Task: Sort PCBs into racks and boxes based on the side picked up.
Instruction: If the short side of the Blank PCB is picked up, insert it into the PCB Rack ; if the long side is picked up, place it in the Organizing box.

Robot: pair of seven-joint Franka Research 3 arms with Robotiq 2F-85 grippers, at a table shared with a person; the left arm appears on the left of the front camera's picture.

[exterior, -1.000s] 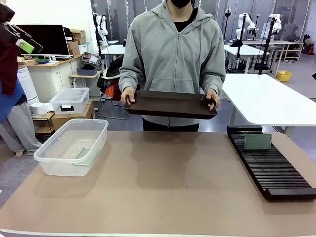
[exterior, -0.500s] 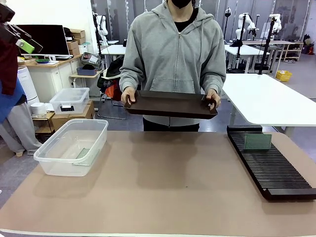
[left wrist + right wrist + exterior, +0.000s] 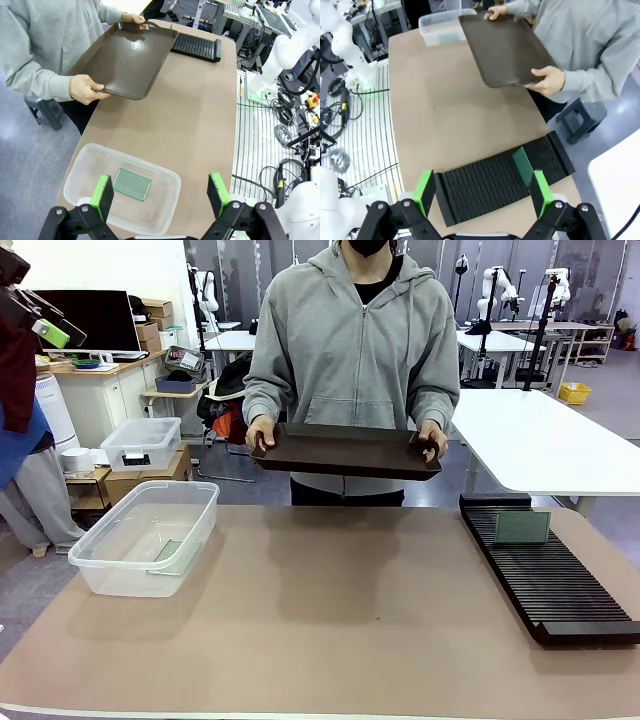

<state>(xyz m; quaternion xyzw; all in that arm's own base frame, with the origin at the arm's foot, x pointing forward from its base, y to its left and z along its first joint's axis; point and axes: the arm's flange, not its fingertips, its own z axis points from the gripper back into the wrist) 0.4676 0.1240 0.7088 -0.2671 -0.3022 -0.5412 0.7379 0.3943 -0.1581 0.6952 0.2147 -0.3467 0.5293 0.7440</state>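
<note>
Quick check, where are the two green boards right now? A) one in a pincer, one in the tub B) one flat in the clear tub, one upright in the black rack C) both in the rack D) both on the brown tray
B: one green board lies flat on the bottom of the clear tub, the other board stands upright in the black rack, and the tray the person holds is bare.

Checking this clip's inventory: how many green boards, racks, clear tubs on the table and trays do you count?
Green boards: 2, one lying in the tub, one standing in the rack
Black slotted rack: 1
Clear tub on the table: 1
Dark brown tray, held by the person: 1
Total: 5
</note>
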